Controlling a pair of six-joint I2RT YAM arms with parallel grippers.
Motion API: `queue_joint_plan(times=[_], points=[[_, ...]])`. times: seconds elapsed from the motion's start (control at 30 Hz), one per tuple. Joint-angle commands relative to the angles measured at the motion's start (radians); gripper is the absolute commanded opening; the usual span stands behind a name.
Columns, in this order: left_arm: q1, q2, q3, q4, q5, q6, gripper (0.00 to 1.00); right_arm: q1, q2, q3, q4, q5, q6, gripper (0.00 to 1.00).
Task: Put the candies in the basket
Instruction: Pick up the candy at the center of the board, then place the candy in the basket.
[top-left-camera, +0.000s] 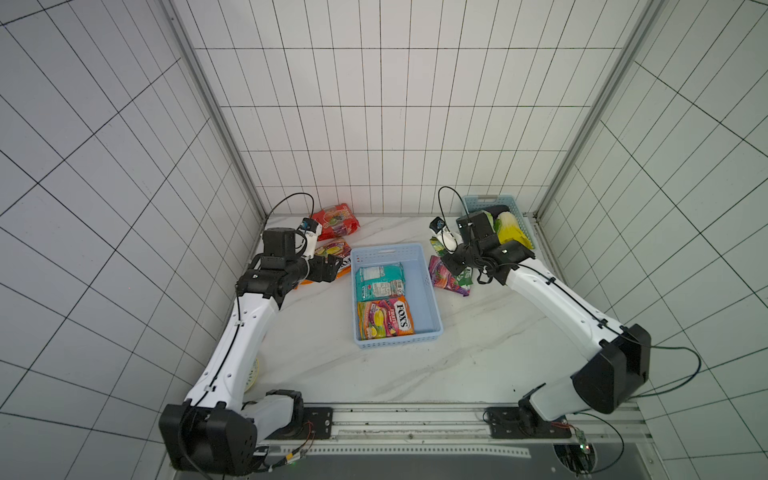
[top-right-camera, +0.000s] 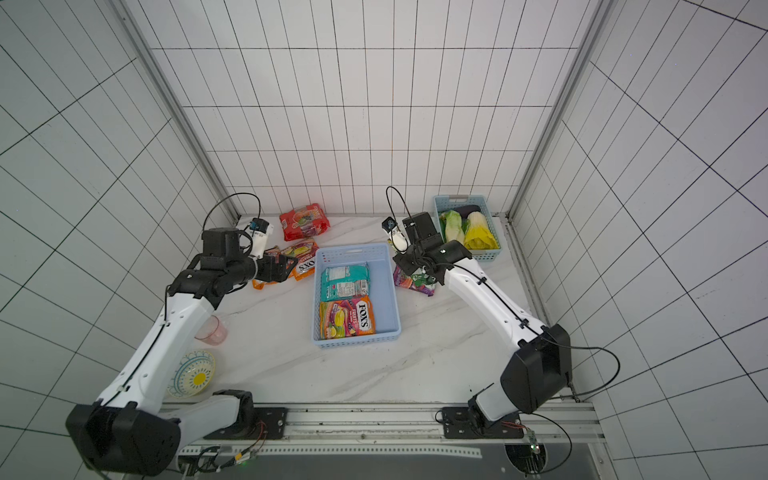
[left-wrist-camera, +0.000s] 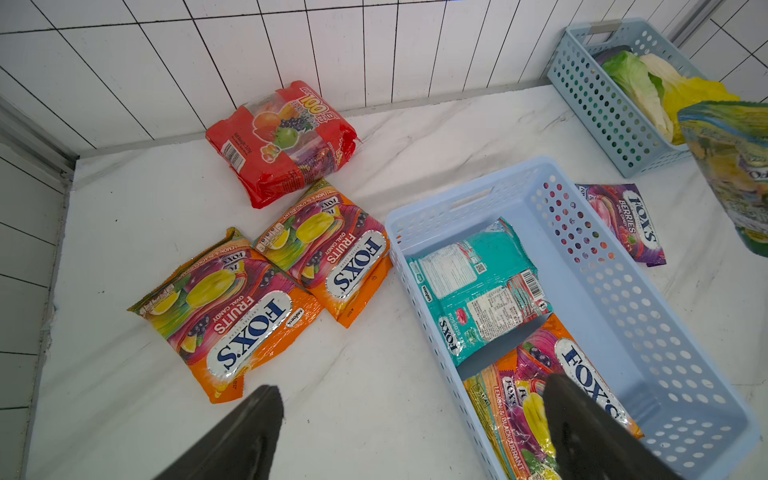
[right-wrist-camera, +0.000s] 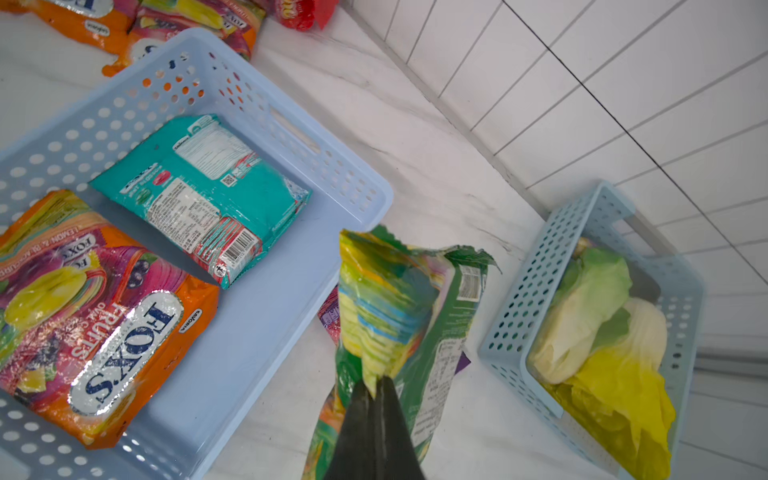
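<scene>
The pale blue basket (top-left-camera: 390, 249) (top-right-camera: 353, 251) stands mid-table and holds a teal candy bag (top-left-camera: 379, 282) and an orange FOX'S bag (top-left-camera: 384, 318). Left of it on the table lie a red bag (left-wrist-camera: 286, 141) and two orange FOX'S bags (left-wrist-camera: 232, 307) (left-wrist-camera: 328, 253). A purple bag (left-wrist-camera: 623, 220) lies right of the basket. My right gripper (right-wrist-camera: 376, 384) (top-left-camera: 451, 259) is shut on a green bag (right-wrist-camera: 399, 299), lifted beside the basket's right wall, over the purple bag. My left gripper (left-wrist-camera: 411, 384) (top-left-camera: 332, 266) is open and holds nothing. It hovers left of the basket.
A smaller blue basket (top-left-camera: 478, 202) (right-wrist-camera: 540, 270) with leafy vegetables (top-right-camera: 478, 232) stands at the back right corner. A pink cup (top-right-camera: 214, 330) and a patterned plate (top-right-camera: 193, 374) sit near the left arm's base. Tiled walls close in the back and sides.
</scene>
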Motion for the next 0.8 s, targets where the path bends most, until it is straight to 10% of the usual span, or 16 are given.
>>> queue_joint_plan(times=[0.0,0.77], points=[[-0.013,-0.007,0.015,0.008,-0.024,0.0,0.96,0.039,0.043,0.045,0.1,-0.054,-0.231,0.0],[-0.021,-0.007,0.03,0.022,-0.161,-0.044,0.96,0.21,0.412,0.096,0.37,0.005,-0.804,0.0]])
